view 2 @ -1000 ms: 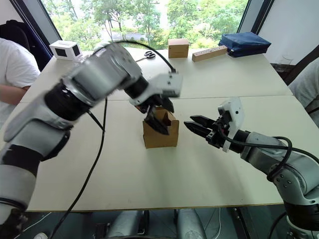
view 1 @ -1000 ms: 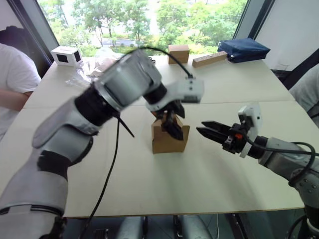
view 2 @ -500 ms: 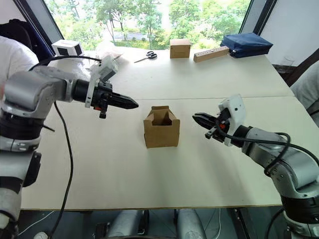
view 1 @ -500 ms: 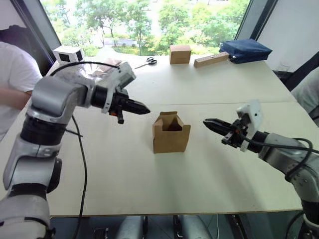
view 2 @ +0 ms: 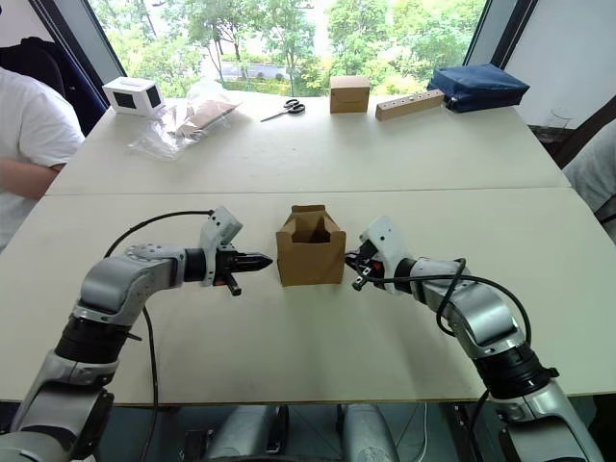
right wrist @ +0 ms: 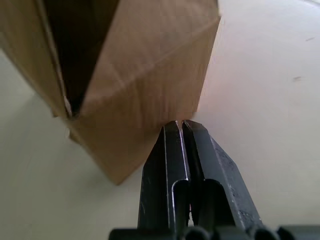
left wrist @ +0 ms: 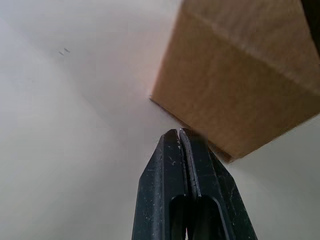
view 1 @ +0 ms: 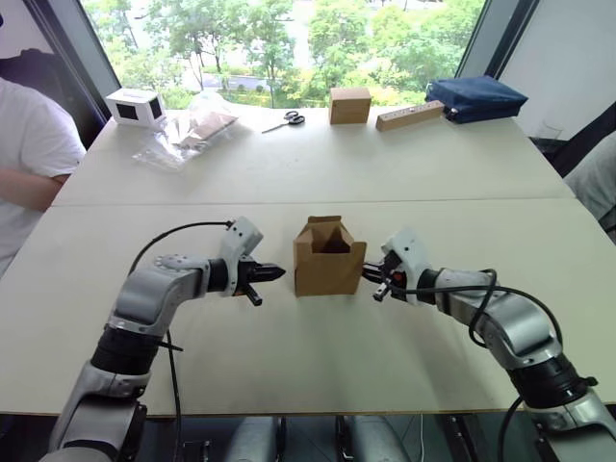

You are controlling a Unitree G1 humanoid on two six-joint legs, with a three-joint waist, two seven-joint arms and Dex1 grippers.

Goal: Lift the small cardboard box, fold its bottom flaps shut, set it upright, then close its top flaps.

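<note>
The small cardboard box (view 1: 330, 266) stands upright in the middle of the near table, its top flaps raised and open. My left gripper (view 1: 278, 272) is shut, low over the table just left of the box, its tips pointing at the box's left wall with a small gap. My right gripper (view 1: 367, 275) is shut too, its tips at the box's right wall near the base. In the left wrist view the shut fingers (left wrist: 180, 150) point at a lower corner of the box (left wrist: 240, 80). The right wrist view has the shut fingers (right wrist: 176, 145) right up against the box (right wrist: 135, 85).
At the far side of the table (view 1: 318, 366) lie a lighter tan carton (view 1: 349, 104), scissors (view 1: 284, 120), a wooden block (view 1: 406, 115), a dark blue bag (view 1: 476, 97), a white box with black panels (view 1: 135, 105) and clear plastic bags (view 1: 188, 130). A person in white sits at the left.
Both arms have come down to table height and closed in on the box from either side. The left gripper left the box's top and shut; the right gripper also shut.
</note>
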